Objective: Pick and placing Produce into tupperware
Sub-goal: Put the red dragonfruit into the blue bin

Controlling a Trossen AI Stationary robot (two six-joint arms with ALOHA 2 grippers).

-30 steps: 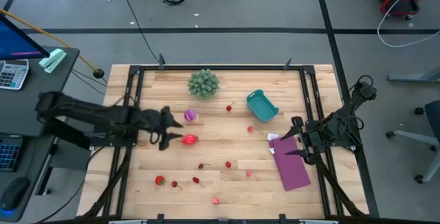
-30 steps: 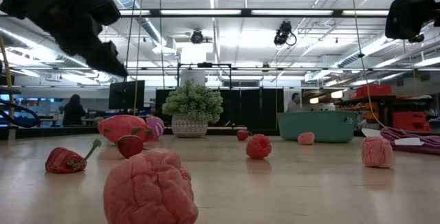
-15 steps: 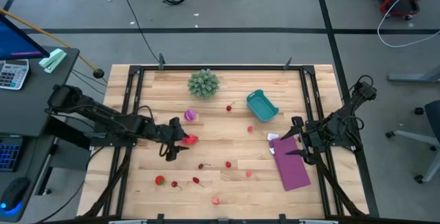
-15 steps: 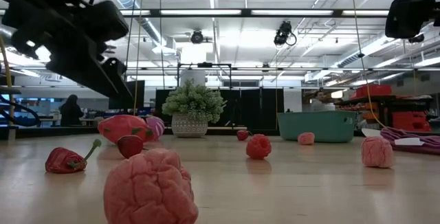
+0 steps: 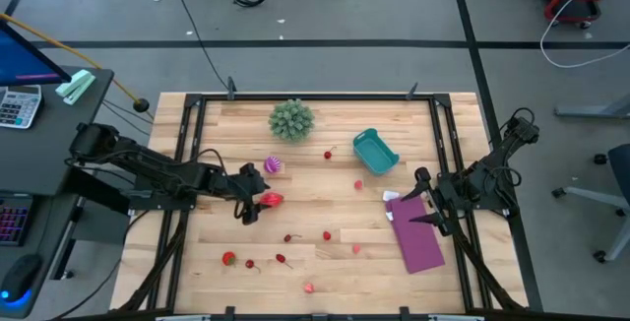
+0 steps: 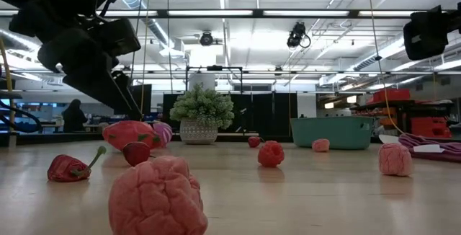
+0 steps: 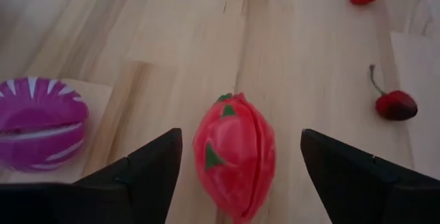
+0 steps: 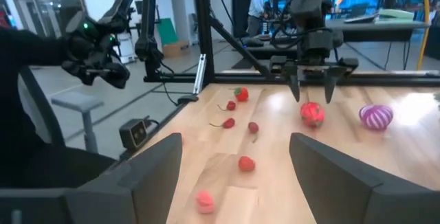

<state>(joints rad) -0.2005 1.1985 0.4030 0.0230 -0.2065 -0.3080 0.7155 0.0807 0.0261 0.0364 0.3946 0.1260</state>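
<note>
Larger fruit [image 5: 272,200] lies between tupperware [image 5: 374,152] and table's [image 5: 325,262] left edge.

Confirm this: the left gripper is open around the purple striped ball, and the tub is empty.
Wrong fruit. The left wrist view shows the left gripper open around the larger red fruit; the purple striped ball lies beside it. The tub is empty.

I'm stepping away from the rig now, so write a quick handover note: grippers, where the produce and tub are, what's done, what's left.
Left gripper: open, fingers either side of the red fruit, which lies on the table; not gripped.
Right gripper: open, empty, waiting over the purple sheet.
Tub: far right of centre, looks empty.
Striped ball: just beyond the red fruit.
Small red and pink pieces: scattered over the middle and near side.
Done: nothing in the tub.
Left: all produce, red fruit first.
</note>
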